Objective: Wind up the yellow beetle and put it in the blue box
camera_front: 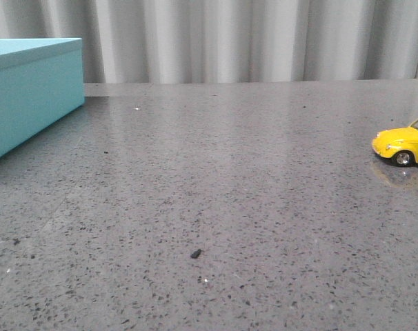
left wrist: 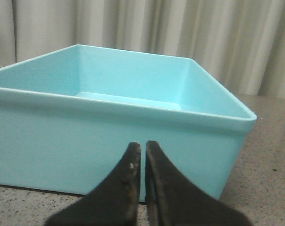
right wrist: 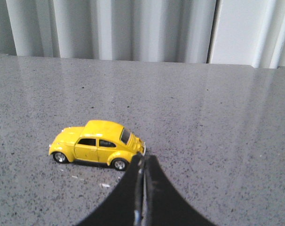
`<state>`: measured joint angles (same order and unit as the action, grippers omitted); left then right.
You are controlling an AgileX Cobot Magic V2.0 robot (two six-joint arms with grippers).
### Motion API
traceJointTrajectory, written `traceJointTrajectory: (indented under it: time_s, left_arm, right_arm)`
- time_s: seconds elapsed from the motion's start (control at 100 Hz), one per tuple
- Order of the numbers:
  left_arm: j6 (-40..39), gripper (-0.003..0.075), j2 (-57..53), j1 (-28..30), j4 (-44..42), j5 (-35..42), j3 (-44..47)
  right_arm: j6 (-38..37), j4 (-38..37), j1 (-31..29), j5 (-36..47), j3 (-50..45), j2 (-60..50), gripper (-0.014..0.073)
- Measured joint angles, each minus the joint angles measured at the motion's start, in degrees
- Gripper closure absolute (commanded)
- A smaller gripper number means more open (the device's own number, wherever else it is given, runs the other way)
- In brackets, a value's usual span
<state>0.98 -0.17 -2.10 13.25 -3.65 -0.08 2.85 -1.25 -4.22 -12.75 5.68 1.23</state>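
At frame edges, yellow beetle (camera_front: 404, 145) and blue box (camera_front: 30, 89) cropped, left tool (left wrist: 143, 157) closed, right tool (right wrist: 143, 169) closed, both empty.

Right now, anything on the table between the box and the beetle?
Front view: only bare grey table between the box and the beetle, apart from a small dark speck nearer the camera.

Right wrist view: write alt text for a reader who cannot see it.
A small yellow beetle toy car sits side-on and upright on a speckled grey table, untouched. The right gripper, its dark fingers pressed shut and empty, hangs just in front of the car's end. Pale pleated curtains fill the background.
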Motion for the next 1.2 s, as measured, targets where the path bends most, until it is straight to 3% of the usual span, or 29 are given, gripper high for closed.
traceJointTrajectory:
  time_s: [0.36,0.69,1.2]
  left_arm:
    - [0.0,0.0741,9.13,0.0,1.3,-0.5,-7.61]
    - [0.0,0.0741,13.77,0.0,1.3,1.68,-9.55]
    - [0.0,0.0741,13.81,0.0,1.27,3.25,-9.67]
  right_arm:
    - [0.0,0.0,0.0,-16.54,16.41,19.77,0.0655]
    - [0.0,0.62,0.77,-17.88,21.72,30.77,0.0655]
    - [0.0,2.47,6.63,-32.51,47.67,58.68,0.0655]
